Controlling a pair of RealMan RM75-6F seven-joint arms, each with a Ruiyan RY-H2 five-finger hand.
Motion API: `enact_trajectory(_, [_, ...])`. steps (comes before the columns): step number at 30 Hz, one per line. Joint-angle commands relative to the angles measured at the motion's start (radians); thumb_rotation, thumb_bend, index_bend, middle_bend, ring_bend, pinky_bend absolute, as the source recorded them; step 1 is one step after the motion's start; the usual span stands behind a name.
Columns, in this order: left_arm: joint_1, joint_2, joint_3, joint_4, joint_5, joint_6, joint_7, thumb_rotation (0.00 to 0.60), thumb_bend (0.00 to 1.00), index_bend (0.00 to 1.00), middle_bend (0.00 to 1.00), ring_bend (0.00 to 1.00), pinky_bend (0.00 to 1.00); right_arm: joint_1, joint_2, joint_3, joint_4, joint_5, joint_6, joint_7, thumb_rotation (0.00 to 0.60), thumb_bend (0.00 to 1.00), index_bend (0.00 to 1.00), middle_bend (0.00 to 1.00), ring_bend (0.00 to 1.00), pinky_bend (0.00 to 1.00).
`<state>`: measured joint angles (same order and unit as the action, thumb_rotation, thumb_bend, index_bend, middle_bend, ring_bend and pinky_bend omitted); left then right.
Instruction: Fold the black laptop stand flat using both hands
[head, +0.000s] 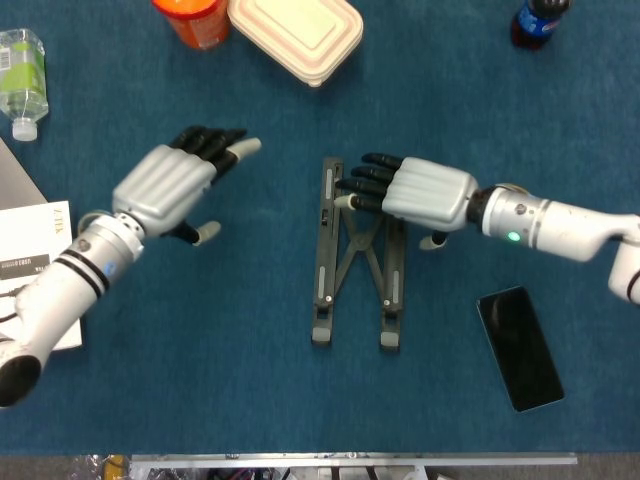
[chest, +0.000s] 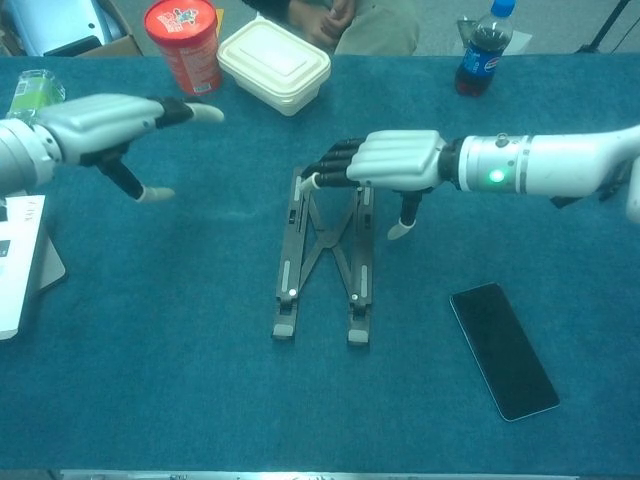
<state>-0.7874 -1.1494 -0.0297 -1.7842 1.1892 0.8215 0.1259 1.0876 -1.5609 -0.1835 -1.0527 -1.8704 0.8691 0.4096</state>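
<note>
Centrally, the stand (head: 357, 262) lies on the blue table (head: 220, 390), two rails joined by crossed struts. Right hand (head: 418, 193) hovers over its far end — fingers spread, empty. Left hand (head: 168, 187) at 9 o'clock, well apart, open. Phone (head: 519, 347) at 4 o'clock.

White box (head: 30, 262): small print, too blurred to read
</note>
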Motion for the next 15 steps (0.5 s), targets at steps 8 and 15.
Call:
enact_trajectory(8, [0.047, 0.051, -0.017, -0.013, 0.021, 0.045, -0.054, 0.600, 0.28, 0.00, 0.00, 0.00, 0.03, 0.099, -0.093, -0.045, 0.120, -0.099, 0.002, 0.036, 0.600, 0.00, 0.00, 0.00, 0.00, 0.00])
enact_trajectory(15, [0.072, 0.074, -0.020, 0.004, 0.054, 0.047, -0.117, 0.600, 0.28, 0.00, 0.00, 0.00, 0.03, 0.128, -0.155, -0.063, 0.184, -0.115, 0.008, 0.053, 0.600, 0.00, 0.00, 0.00, 0.00, 0.00])
